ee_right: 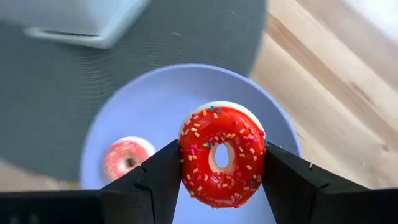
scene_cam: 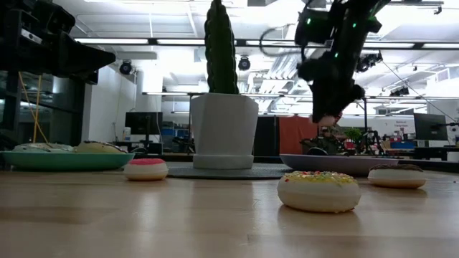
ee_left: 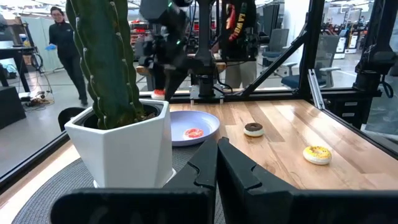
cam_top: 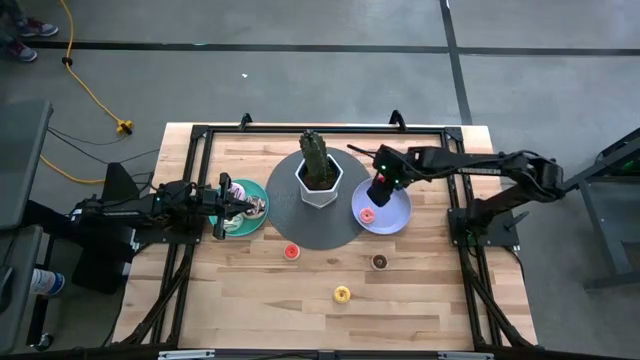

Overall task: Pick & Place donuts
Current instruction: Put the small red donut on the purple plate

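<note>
While the left gripper (cam_top: 232, 205) rests high over the teal plate (cam_top: 262, 222) at the table's left side, its two dark fingers (ee_left: 239, 171) lie pressed together with no gap and nothing between them. That plate carries a few of the larger donuts (cam_top: 243, 208), mint and pale ones by the look of the low view, though the arm hides part of them from above. Next along stands the white pot (cam_top: 320, 183) with its tall green cactus (cam_top: 315, 157), set on a round grey mat (cam_top: 322, 225). A small red donut (cam_top: 292, 252) lies on the wood just off the mat's front edge. Further forward, well apart from everything else, sits a yellow donut (cam_top: 342, 293), and a small brown donut (cam_top: 380, 262) lies on the bare boards just in front of the lavender plate (cam_top: 396, 217). That plate touches the mat's right edge and holds one pink donut (cam_top: 367, 214) flat on it. Above the plate hangs the right gripper (cam_top: 379, 192), jaws narrowed onto a red sprinkled donut (ee_right: 222, 155), which it holds level between both fingers, clear of the plate's surface. From the left wrist view, a person (ee_left: 62, 46) in dark clothes stands in the room beyond the table.
</note>
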